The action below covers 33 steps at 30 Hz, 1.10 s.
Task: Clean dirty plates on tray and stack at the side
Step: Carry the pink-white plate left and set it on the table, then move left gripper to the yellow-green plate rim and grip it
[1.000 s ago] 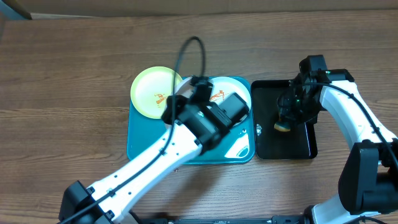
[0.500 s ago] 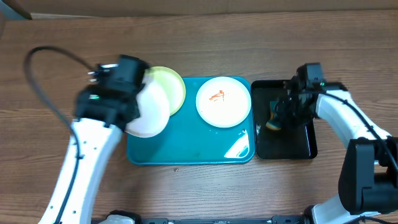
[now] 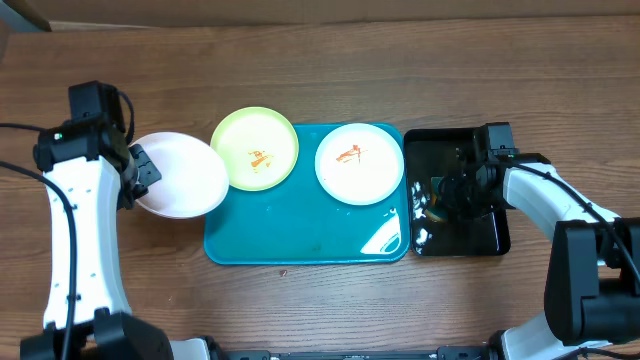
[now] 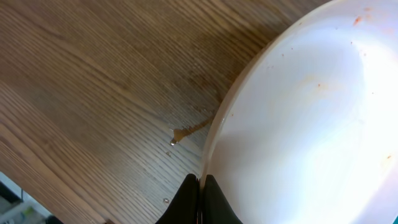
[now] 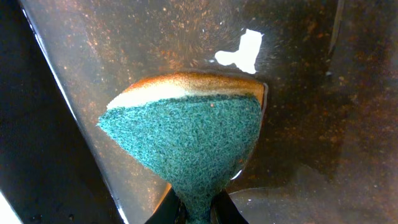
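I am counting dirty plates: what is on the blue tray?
A smeared white plate lies on the tray; a smeared yellow-green plate overlaps its far left corner, partly over the table. The tray surface beneath both is covered.

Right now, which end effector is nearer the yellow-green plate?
Left end effector: gripping a white plate beside the yellow-green plate. Right end effector: over the black tray.

Left gripper [image 3: 135, 175] pinches white plate [image 3: 180, 175] at tray's [image 3: 300, 240] left edge. Yellow-green plate [image 3: 254, 148] overhangs tray's far-left corner; smeared plate [image 3: 358, 162] inside tray, far-right.
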Motion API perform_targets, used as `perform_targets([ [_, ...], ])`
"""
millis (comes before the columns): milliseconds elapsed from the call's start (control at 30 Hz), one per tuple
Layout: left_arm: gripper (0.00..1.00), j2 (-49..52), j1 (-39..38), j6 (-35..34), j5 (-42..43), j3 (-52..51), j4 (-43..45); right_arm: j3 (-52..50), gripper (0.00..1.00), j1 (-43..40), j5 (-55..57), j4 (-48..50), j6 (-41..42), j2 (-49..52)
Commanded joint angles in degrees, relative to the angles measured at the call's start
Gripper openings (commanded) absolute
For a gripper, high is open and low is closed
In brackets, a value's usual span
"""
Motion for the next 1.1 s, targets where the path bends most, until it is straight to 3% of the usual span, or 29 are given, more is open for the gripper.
perform_targets([
  [0,0.04,2.36,2.25,0.7,1.68,0.57,1.22,-1.11,0.08,0.0,2.21,-0.57,0.68,-0.61],
  [433,0.04,12.44,5.7,0.63,-4.13,0.59,7.52,-1.11,0.06,0.0,2.23,-3.23,-2.19,-0.63],
  [967,0.04,16.52,16.11,-1.51,-0.63,0.57,9.44,-1.11,0.07,0.0,2.25,-3.96,-2.58,-0.63],
  [1000,0.09,16.52,16.46,-1.49,0.07,0.57,9.49,-1.11,0.07,0.0,2.25,-3.96,-2.58,-0.63],
  [1067,0.37,16.52,16.76,-1.49,1.09,0.57,9.35,-1.11,0.07,0.0,2.25,-3.96,-2.6,-0.63],
])
